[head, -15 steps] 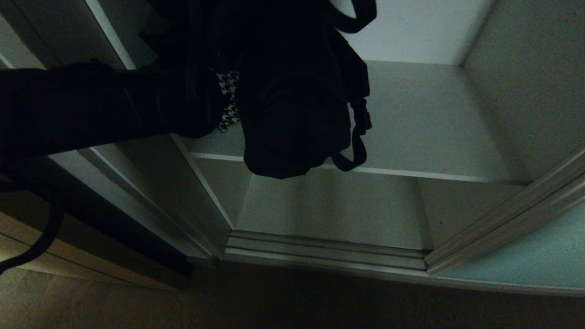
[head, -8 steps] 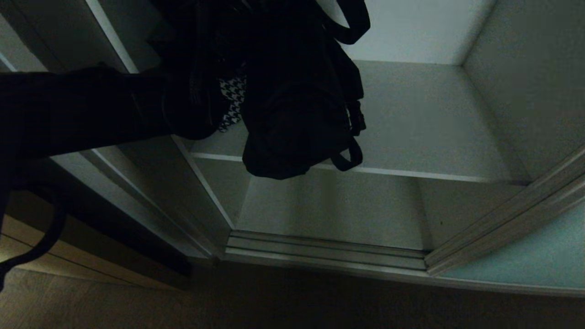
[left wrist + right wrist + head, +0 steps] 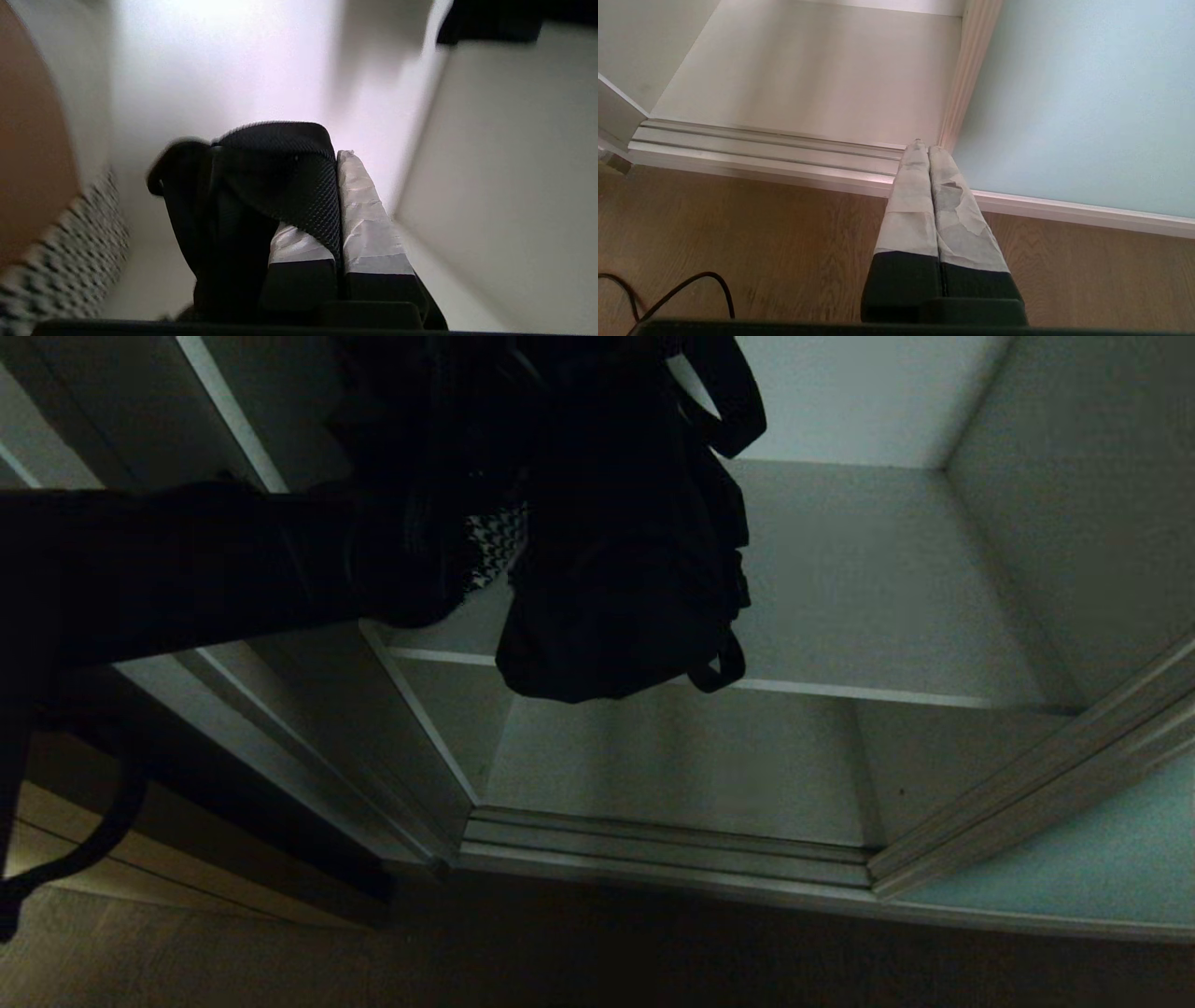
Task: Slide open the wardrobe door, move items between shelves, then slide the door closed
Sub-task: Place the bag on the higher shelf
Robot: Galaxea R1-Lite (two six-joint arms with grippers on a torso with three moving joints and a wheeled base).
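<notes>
We are looking into an open wardrobe with pale grey-white walls, standing on a brown wooden floor (image 3: 738, 242) with a ridged silver floor track (image 3: 663, 854) along its front. The sliding wardrobe door (image 3: 1078, 102), frosted pale blue-green glass in a thin silver frame, is sitting pushed aside to the right of the opening. A beige wooden cabinet front (image 3: 187, 887) is showing low on the left.

Our left arm is reaching in from the left, and the left tool (image 3: 337, 200) is pinching a woven black strap (image 3: 289, 177) between its taped fingers (image 3: 369, 224), nearly closed on it. From that strap a black fabric bag (image 3: 616, 579) is hanging in the air above the front edge of the middle shelf (image 3: 868, 588), its loose straps dangling beside it. A black-and-white houndstooth cloth (image 3: 493, 546) is peeking out between the arm and the bag. The bottom shelf (image 3: 691, 765) is lying below.

Our right tool (image 3: 928, 151) is resting low, fingers pressed together and gripping nothing, pointing at the corner where the track meets the door frame. A black cable (image 3: 691, 289) is lying on the floor.
</notes>
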